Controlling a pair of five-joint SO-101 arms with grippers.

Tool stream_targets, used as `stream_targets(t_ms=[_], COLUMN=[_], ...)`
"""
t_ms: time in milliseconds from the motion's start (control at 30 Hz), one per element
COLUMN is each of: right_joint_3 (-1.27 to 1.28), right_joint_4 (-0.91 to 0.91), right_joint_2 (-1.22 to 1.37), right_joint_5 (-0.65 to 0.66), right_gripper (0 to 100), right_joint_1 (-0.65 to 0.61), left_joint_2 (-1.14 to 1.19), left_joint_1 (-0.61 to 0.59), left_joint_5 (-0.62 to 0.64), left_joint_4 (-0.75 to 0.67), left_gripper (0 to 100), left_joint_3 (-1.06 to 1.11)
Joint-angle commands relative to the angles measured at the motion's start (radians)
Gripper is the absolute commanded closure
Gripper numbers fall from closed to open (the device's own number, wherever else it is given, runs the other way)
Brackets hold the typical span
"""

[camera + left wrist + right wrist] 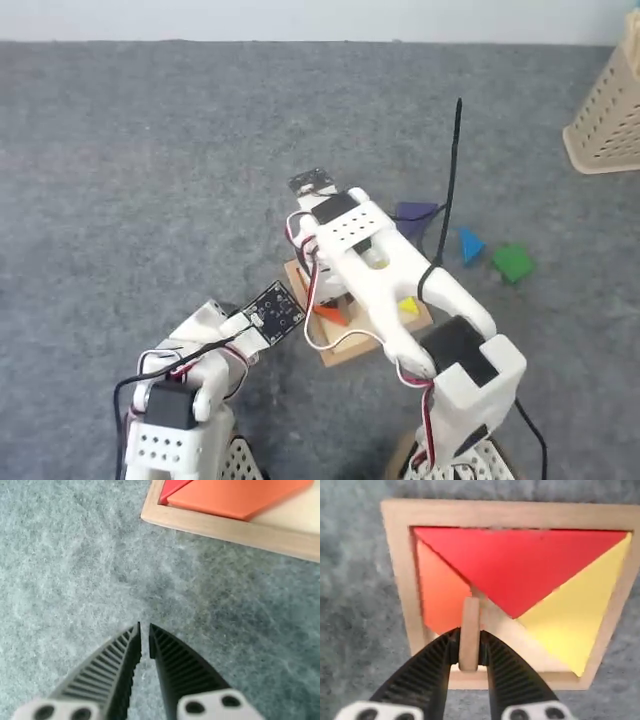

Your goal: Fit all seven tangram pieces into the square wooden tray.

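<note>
Right gripper (469,636) clamps a wood-coloured piece (469,612) edge-on over the square wooden tray (397,570) (red triangle (520,565) already seated); placing seems underway, and the piece next needs laying flat in the gap.

Inside the square wooden tray (400,580), the red triangle (520,565), orange parallelogram (440,595) and yellow triangle (570,625) take most of the floor. Your only bare wood is the wedge by the rim under the right gripper (468,632), which pinches a pale wooden piece (469,615) upright there. From above, the right arm (390,270) spans the tray, with a black cable (450,190) standing beside it. Your left gripper (144,626), nearly closed, sits over open carpet (65,580) just off a tray corner. The purple piece (415,212), blue triangle (470,243) and green piece (513,262) lie apart, with gaps between.
</note>
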Motion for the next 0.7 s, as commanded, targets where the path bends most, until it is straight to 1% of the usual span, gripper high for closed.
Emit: stream_targets(t_ms=[0,300,500,667], right_joint_3=[-0.064,-0.089,-0.086,-0.086], right_joint_4=[0.008,0.01,0.019,0.019], right_joint_2=[-0.028,-0.021,-0.021,-0.021], right_joint_5=[0.049,0.055,0.055,0.055], right_gripper=[99.1,98.7,85.0,84.9], right_joint_1=[-0.047,-0.039,-0.039,-0.039], left_joint_2=[-0.017,-0.017,-0.017,-0.017], left_joint_1=[-0.003,-0.003,-0.003,-0.003], left_joint_5=[-0.011,-0.011,-0.011,-0.011], left_joint_4=[0.005,0.005,0.005,0.005], left_gripper=[97,97,97,97], left_joint_3=[-0.01,-0.01,-0.01,-0.01])
